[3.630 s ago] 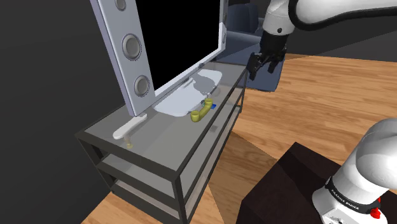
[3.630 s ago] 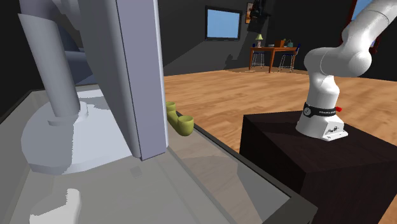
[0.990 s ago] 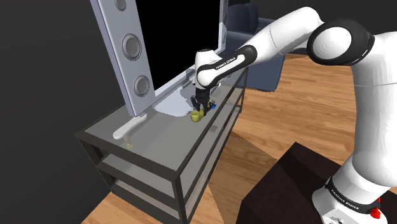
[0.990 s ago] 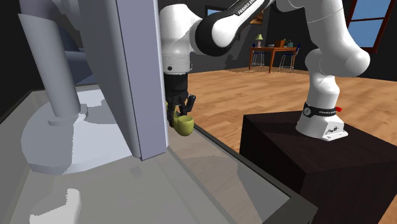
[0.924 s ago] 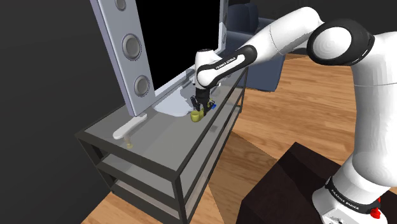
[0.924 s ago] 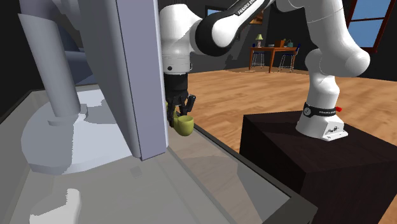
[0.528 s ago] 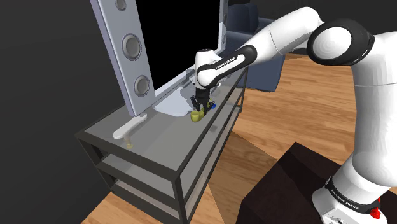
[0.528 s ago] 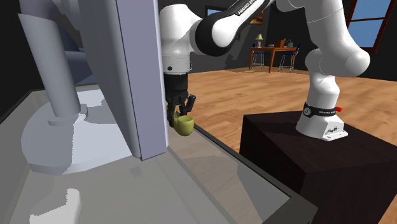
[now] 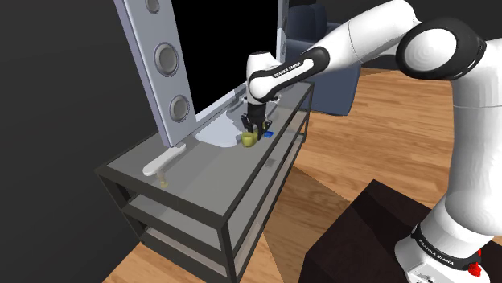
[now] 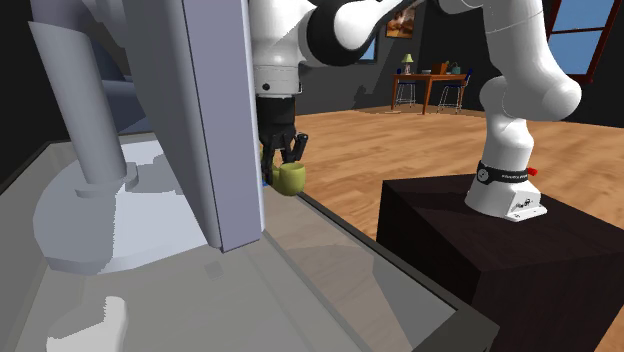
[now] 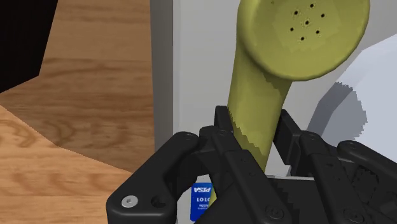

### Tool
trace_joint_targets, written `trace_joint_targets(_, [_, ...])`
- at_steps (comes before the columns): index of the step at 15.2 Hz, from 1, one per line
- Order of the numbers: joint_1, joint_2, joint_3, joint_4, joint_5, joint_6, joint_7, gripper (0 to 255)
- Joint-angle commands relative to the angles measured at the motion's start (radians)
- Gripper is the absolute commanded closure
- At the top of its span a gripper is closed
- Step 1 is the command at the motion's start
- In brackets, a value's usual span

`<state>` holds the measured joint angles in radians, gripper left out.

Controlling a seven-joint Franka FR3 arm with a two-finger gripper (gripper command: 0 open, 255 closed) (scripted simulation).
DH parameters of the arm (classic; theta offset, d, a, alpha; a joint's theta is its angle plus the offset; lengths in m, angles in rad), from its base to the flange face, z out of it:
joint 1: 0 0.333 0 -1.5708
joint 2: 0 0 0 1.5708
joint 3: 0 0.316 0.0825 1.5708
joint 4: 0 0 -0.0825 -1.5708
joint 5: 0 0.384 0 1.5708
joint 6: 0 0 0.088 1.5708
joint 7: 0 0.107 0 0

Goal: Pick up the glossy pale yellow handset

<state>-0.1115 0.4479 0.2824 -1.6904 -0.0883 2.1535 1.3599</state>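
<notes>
Within the tool [image 11: 254, 137], handset [image 11: 283, 54] seemingly upright.

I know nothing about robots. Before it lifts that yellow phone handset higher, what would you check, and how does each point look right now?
1. Both sides of the handset clasped by the gripper: ok.
2. Grip placed on the handle, not on an end cup: ok.
3. Lower end of the handset clear of the glass top: cannot tell.
4. Grip free of the blue card, which lies beyond the fingers: ok.
5. Gap between the gripper and the television: cannot tell.
</notes>
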Motion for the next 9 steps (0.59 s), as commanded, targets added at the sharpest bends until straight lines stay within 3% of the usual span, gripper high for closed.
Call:
trace_joint_targets(1, [0.0,-0.009,0.002,0.018,0.003,-0.026,0.0,255])
trace_joint_targets(9, [-0.002,-0.039,0.007,0.059,0.013,-0.096,-0.004,255])
